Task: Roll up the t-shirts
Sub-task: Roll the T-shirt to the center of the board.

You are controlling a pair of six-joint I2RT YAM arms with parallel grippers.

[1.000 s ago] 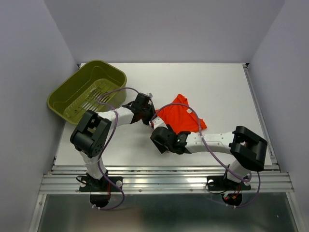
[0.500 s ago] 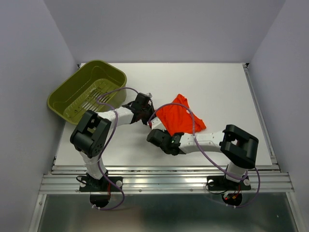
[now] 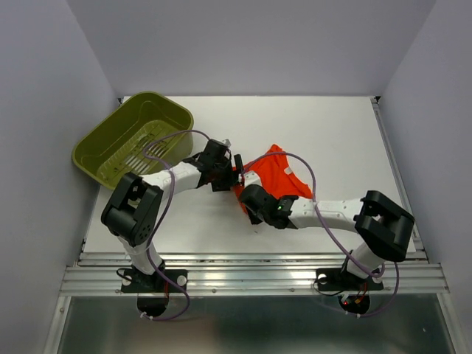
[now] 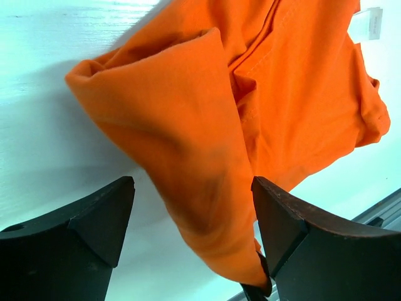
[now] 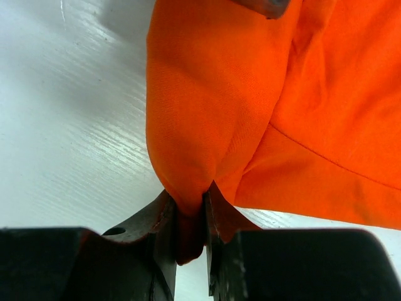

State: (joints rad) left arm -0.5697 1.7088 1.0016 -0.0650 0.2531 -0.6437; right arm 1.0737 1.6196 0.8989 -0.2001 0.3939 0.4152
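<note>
The bright orange-red, wrinkly cloth t-shirt (image 3: pixel 279 175) has one fold clamped in the right gripper (image 5: pixel 191 219); the left gripper (image 4: pixel 193 216) stands wide apart around the cloth.

Seen from above, the near-left part of the t-shirt (image 3: pixel 284 171) lies under the right arm's wrist (image 3: pixel 267 206), so the pinch of the right gripper (image 5: pixel 190 219) cannot be seen there, and in its own wrist view the fold's tip disappears between the fingers. Both wrist views cut the t-shirt off at their edges, and the white label (image 4: pixel 366 24) is too small to read. A dark tip (image 5: pixel 260 6) at the edge of the right wrist view is cut off, and what it is cannot be told.
</note>
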